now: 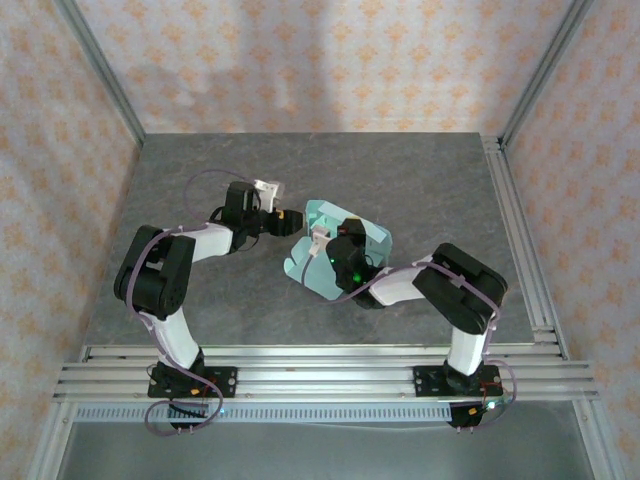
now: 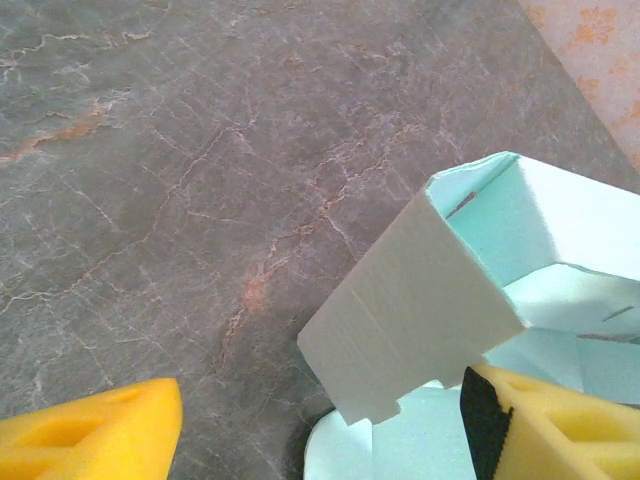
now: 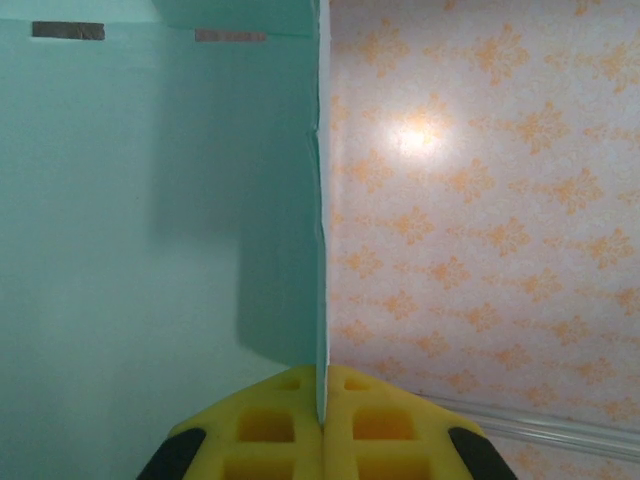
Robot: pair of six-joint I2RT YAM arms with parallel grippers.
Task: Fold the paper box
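Note:
The paper box [image 1: 318, 282] is pale mint-green card, partly raised, standing at the table's middle. My right gripper [image 1: 330, 240] is shut on one upright wall of it; in the right wrist view the yellow pads [image 3: 270, 425] pinch the card's edge, with the box's inside [image 3: 150, 200] to the left. My left gripper [image 1: 287, 218] hovers at the box's left side and is open. In the left wrist view a pale flap [image 2: 410, 300] of the box reaches between the two wide-apart yellow fingers [image 2: 90, 435], close to the right one, and is not pinched.
The grey marbled table [image 1: 200, 180] has bare room to the left and behind the box. Patterned walls [image 1: 300, 60] and metal posts close in the sides. An aluminium rail [image 1: 320, 370] carries both arm bases along the near edge.

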